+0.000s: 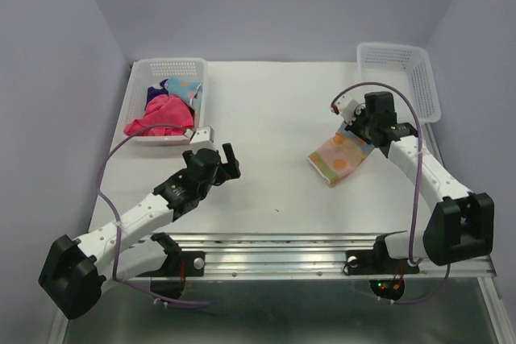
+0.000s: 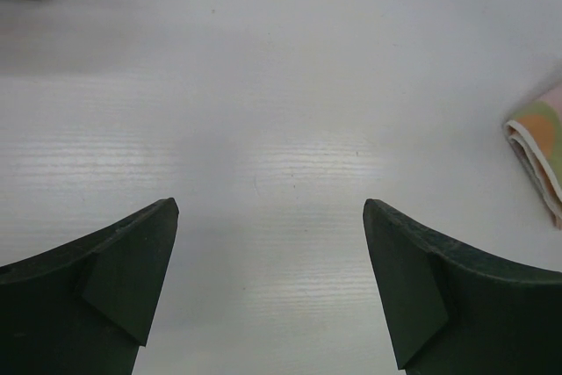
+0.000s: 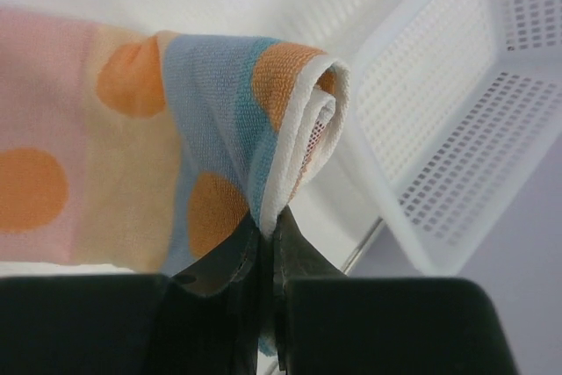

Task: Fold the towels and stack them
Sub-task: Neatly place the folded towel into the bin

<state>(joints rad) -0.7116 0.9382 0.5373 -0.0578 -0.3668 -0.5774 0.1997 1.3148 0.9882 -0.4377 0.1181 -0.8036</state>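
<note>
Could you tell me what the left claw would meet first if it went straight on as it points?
Ahead of the left claw lies only bare table, as far as its wrist view shows; the folded spotted towel sits right of that line.

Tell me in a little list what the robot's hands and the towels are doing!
Left gripper: open, holding nothing, over the table
Right gripper: shut on the spotted towel
Held towel: folded, near the right basket
Left basket: holds a pink towel and a blue-orange towel
</note>
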